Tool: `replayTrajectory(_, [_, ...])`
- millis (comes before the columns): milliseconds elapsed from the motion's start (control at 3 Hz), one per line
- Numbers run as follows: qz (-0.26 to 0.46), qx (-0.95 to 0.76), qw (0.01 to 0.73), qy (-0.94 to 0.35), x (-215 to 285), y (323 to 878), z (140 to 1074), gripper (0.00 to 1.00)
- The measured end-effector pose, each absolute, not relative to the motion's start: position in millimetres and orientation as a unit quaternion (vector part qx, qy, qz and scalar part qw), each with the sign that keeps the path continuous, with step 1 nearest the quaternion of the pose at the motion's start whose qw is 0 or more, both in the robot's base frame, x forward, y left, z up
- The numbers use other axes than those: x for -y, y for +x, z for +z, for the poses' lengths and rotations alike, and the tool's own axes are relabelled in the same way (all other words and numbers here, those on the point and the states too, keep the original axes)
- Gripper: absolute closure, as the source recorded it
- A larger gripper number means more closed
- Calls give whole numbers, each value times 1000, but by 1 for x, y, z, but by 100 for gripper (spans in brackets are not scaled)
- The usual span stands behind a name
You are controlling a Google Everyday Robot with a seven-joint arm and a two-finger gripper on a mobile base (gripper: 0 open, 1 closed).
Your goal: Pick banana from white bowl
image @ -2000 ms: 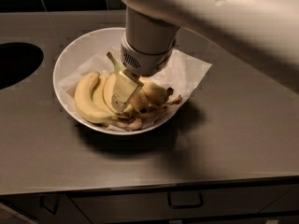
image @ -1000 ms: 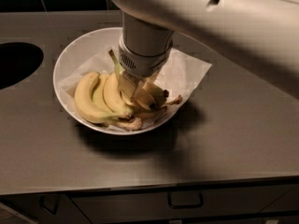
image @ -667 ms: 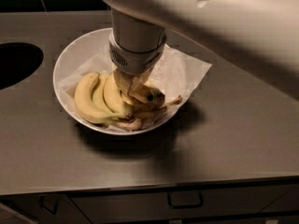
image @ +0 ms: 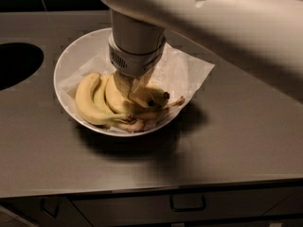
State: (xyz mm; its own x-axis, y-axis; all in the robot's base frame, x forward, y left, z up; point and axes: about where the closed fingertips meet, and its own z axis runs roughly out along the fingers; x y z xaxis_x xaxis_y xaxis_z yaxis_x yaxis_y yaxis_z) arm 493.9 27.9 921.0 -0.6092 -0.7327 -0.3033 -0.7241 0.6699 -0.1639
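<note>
Camera view: pincer hangs inside the white bowl on the table, directly over the banana; whether it grips cannot be told. Banana lies against the bunch, its long axis slanting from under the pincer toward lower right.

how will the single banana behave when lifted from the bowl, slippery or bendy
The hand sits low in the white bowl, right over the banana. Its skin looks smooth and rounded, so it may slip or swivel in a grasp. It looks firm, so probably stiff, not floppy. It lies against the bunch, so it might drag on it.
</note>
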Motion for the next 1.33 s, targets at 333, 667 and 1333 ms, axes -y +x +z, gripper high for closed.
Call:
replayTrajectory(333, [-8, -898, 167, -407, -28, 496, 914, 56])
replayTrajectory(667, [-5, -899, 162, -406, -26, 496, 910, 60])
replayTrajectory(1333, [-1, -902, 152, -403, -22, 498, 907, 60])
